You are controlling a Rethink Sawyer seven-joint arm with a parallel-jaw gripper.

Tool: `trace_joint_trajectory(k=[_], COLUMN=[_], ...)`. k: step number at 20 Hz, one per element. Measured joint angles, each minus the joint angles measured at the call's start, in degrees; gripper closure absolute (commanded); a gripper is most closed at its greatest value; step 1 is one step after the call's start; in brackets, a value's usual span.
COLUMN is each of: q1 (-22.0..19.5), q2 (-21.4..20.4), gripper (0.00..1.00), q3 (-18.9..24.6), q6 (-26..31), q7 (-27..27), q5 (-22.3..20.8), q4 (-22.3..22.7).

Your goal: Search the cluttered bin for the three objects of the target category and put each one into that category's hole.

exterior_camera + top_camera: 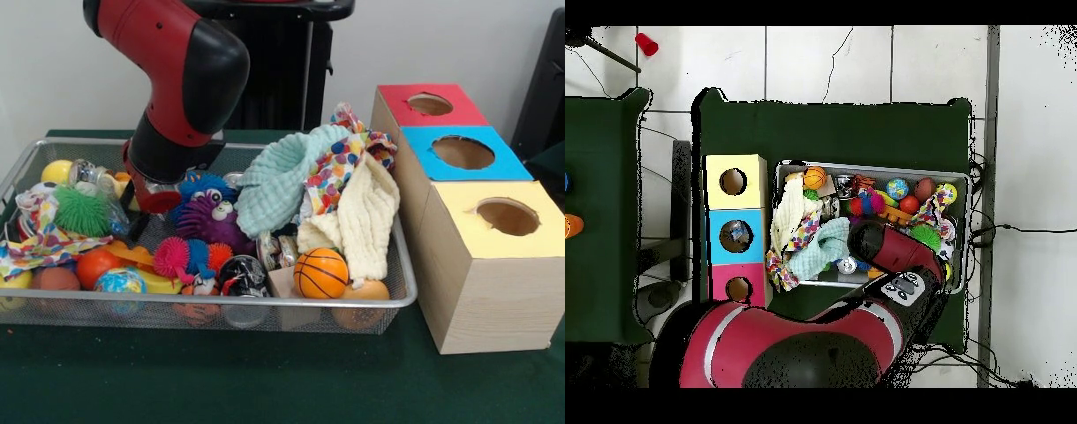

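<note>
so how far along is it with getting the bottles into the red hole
Nothing looks done: the red-topped box's hole shows no bottle in it in either view, though its inside is dark. In hand: the arm reaches down into the wire mesh bin at its cluttered left side in the front view; its gripper is open. Left: apparently all three bottles; one clear bottle seems to lie beside the arm.

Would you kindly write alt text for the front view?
A red and black robot arm reaches down into a wire mesh bin crammed with toys, balls and cloths; three wooden boxes, red-topped, blue-topped and yellow-topped, stand beside it.
</note>
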Motion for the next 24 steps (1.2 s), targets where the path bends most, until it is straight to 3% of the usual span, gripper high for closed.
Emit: trace_joint_trajectory(k=[16,24], q1=[0.07,0.51], q2=[-1.32,-2.69], gripper=[0.00,0.00], q3=[-0.26,-3.24], q6=[-0.33,1.49], q7=[0.00,0.00], q5=[-0.04,-0.04], q4=[-0.07,-0.07])
